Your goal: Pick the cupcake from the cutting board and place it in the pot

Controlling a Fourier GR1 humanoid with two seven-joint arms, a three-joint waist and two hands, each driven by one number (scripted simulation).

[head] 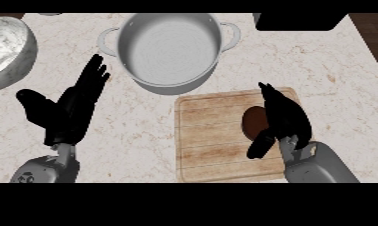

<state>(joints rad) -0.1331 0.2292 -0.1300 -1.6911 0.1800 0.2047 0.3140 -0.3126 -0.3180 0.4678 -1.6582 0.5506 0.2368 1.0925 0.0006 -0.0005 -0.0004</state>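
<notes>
The right hand (pixel 284 120) curls around the cupcake (pixel 254 121) on the cutting board (pixel 214 140). Before lifting toward the pot (pixel 170 50), the operator should confirm thumb enclosure. The left hand (pixel 70 107) rests open.

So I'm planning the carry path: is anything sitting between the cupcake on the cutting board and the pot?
Nothing visible does. The cupcake sits on the cutting board beside the right hand, and the pot stands open just beyond the board's far edge, with only bare counter between them.
</notes>
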